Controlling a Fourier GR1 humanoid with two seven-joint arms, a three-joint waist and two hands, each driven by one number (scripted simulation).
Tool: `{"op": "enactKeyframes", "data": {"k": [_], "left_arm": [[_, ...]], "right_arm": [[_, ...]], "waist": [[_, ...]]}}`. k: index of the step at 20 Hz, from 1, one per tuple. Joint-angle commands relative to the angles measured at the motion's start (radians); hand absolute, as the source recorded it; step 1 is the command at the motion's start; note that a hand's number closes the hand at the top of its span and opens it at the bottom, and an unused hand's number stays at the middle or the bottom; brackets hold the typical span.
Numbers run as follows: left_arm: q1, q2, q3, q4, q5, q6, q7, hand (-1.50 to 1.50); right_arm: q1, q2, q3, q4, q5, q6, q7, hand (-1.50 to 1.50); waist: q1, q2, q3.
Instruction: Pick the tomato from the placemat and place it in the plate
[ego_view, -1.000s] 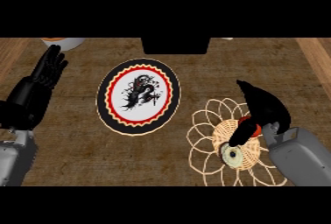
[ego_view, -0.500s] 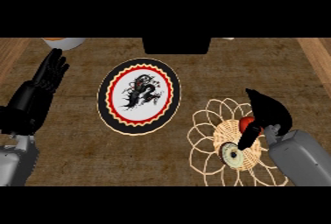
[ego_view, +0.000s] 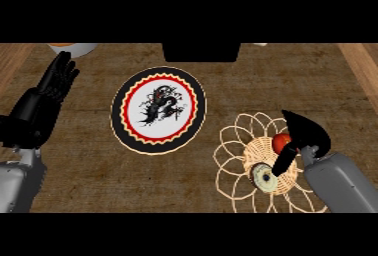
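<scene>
One round red tomato (ego_view: 281, 143), lacy woven placemat (ego_view: 244, 165), glossy oval plate (ego_view: 159, 110)

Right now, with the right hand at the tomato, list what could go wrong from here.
1. The right hand hides part of the tomato, so whether it is really held cannot be seen; it might roll away on lifting.
2. The tomato sits on the openwork placemat; a finger might snag it and drag it along.
3. The plate lies to the left; a short carry could clip its rim.
</scene>
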Motion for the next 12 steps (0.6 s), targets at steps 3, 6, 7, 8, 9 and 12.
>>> {"op": "enactKeyframes", "data": {"k": [3, 6, 7, 8, 9, 12], "left_arm": [[-0.020, -0.007, 0.021, -0.050, -0.015, 0.001, 0.079, 0.00], [0.001, -0.037, 0.016, 0.074, -0.037, -0.035, -0.080, 0.00], [-0.049, -0.040, 0.022, 0.001, -0.029, -0.007, 0.047, 0.00], [-0.048, 0.009, 0.065, 0.035, -0.002, -0.054, 0.027, 0.00], [0.012, -0.066, -0.024, -0.042, -0.073, 0.013, 0.022, 0.00], [-0.001, -0.008, 0.044, -0.064, -0.012, -0.035, 0.059, 0.00]], "right_arm": [[0.072, 0.039, -0.017, 0.069, 0.069, -0.017, -0.044, -1.50], [-0.009, 0.090, -0.012, 0.216, 0.119, -0.027, -0.053, -1.50], [0.001, 0.056, -0.050, 0.160, 0.102, 0.030, -0.051, -1.50], [-0.016, 0.084, -0.018, 0.182, 0.140, 0.009, -0.020, -1.50], [0.047, 0.070, 0.001, 0.184, 0.156, -0.023, -0.074, -1.50], [0.055, 0.086, 0.027, 0.152, 0.261, -0.203, -0.183, 1.50]], "waist": [[0.000, 0.002, 0.004], [0.003, 0.006, 0.003], [-0.001, 0.003, 0.004], [0.002, 0.004, 0.003], [0.002, 0.003, 0.004], [0.005, 0.001, 0.004]]}}
